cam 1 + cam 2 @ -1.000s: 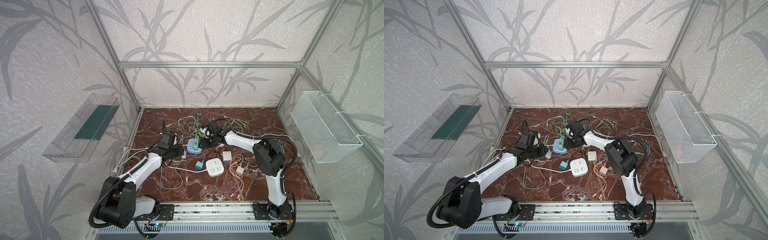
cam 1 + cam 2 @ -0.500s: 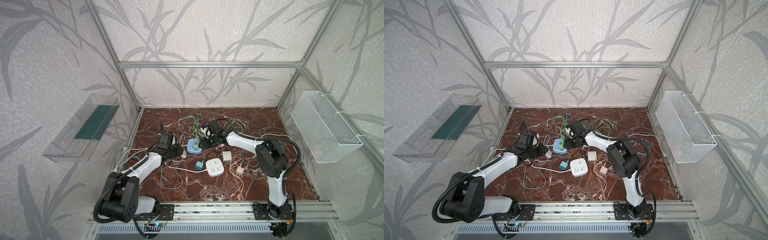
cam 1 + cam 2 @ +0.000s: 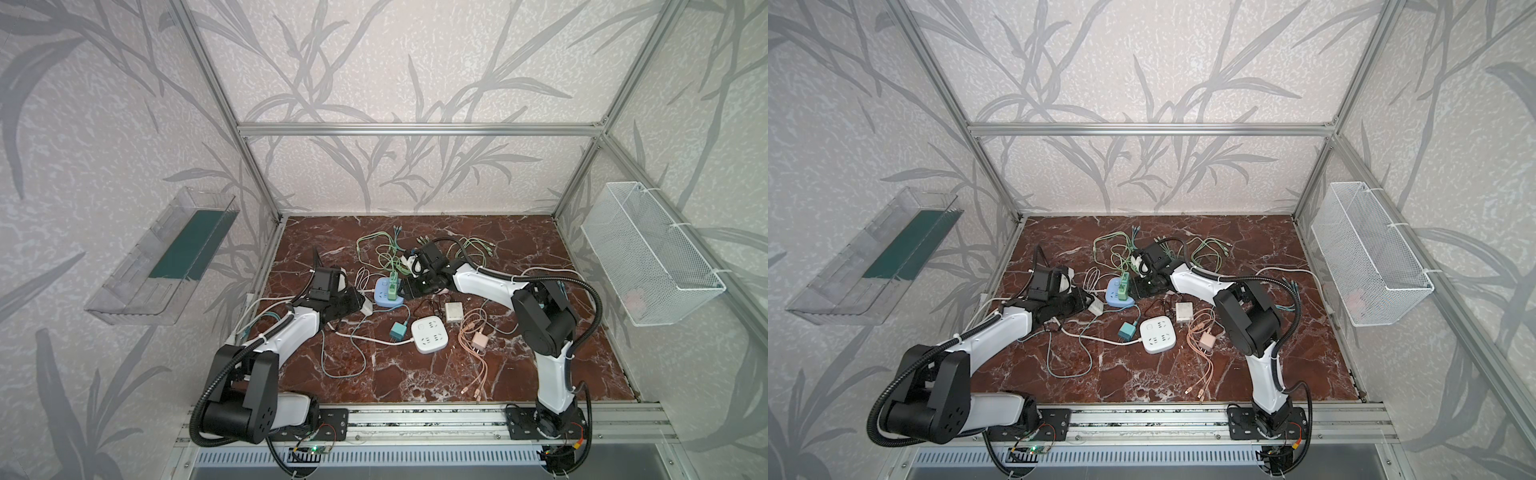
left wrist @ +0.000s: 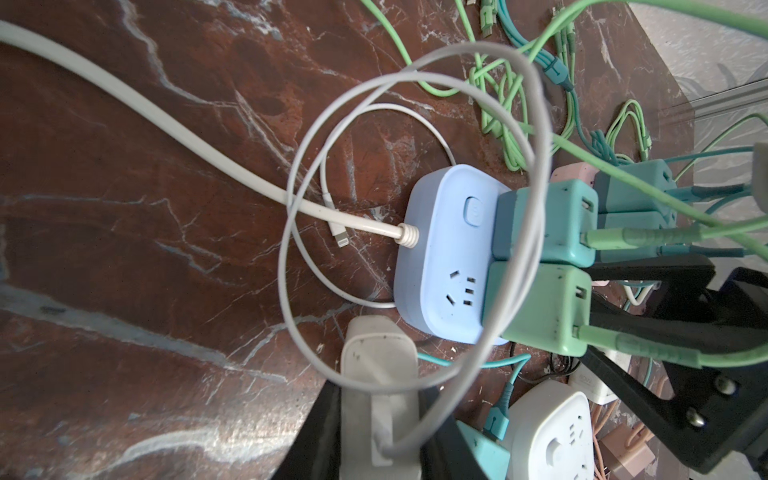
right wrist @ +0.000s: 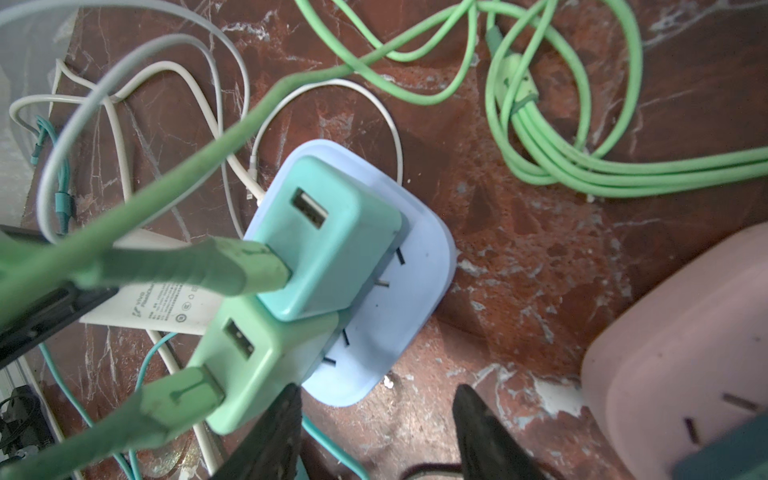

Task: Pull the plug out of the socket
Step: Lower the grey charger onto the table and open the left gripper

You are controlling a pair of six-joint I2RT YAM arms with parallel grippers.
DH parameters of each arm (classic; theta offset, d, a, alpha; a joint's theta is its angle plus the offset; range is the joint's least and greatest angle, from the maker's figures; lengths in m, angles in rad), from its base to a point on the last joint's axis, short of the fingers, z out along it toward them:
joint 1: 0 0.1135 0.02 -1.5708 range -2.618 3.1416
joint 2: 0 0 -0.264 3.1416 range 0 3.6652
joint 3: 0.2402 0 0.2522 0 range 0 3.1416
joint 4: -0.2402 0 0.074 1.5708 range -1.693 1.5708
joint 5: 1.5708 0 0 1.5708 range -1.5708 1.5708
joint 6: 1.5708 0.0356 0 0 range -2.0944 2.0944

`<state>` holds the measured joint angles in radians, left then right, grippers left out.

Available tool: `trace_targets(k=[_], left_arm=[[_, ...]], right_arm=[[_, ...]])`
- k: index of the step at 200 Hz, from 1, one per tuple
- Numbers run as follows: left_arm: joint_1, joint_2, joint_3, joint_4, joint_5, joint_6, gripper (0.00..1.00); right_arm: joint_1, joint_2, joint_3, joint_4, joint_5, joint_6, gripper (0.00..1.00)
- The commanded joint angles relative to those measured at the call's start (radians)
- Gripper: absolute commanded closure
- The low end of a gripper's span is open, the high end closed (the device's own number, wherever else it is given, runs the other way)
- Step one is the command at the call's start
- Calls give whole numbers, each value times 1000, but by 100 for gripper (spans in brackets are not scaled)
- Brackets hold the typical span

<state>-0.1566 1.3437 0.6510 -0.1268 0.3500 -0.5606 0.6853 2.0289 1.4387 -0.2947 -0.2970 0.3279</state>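
Note:
The blue socket (image 3: pixel 383 291) (image 3: pixel 1115 293) (image 4: pixel 440 257) (image 5: pixel 399 299) lies on the marble floor. A teal plug (image 4: pixel 544 224) (image 5: pixel 328 241) and a light-green plug (image 4: pixel 540 311) (image 5: pixel 266 361) sit in it, each with a green cable. My left gripper (image 4: pixel 380 399) (image 3: pixel 353 305) is shut on a white plug (image 4: pixel 378 361) (image 3: pixel 366 306), which is out of the socket and just beside it; one outlet face shows bare. My right gripper (image 5: pixel 376 395) (image 3: pixel 409 289) stands open at the socket's other edge, one finger against the light-green plug.
A white power strip (image 3: pixel 430 334), a teal charger (image 3: pixel 398 330), a white adapter (image 3: pixel 454 311) and a pink charger (image 3: pixel 479 341) lie in front. A pink socket (image 5: pixel 685 353) is beside my right gripper. Green cables (image 3: pixel 382 249) tangle behind. A wire basket (image 3: pixel 648 257) and a clear tray (image 3: pixel 166 257) hang on the side walls.
Both arms' elbows have shifted slightly. Both grippers stay by the blue socket, the left one still around the white plug.

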Motion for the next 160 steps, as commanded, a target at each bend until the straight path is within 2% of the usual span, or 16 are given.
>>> trace_targets(k=[1,22,78,160], left_arm=[[12,27,-25,-85,-29,0,66],[15,35,-17,-108,-49,-1,59],[15,32,8,-146,-69,17,52],[15,-4,54,-261,-165,31,30]], right_arm=[[-3,-39,-15,6,-9,-6,40],[-3,-42,-20,4,-8,-6,40],[-2,-51,-22,2,-1,-10,40],[-1,-96,-65,37,19,-14,38]])
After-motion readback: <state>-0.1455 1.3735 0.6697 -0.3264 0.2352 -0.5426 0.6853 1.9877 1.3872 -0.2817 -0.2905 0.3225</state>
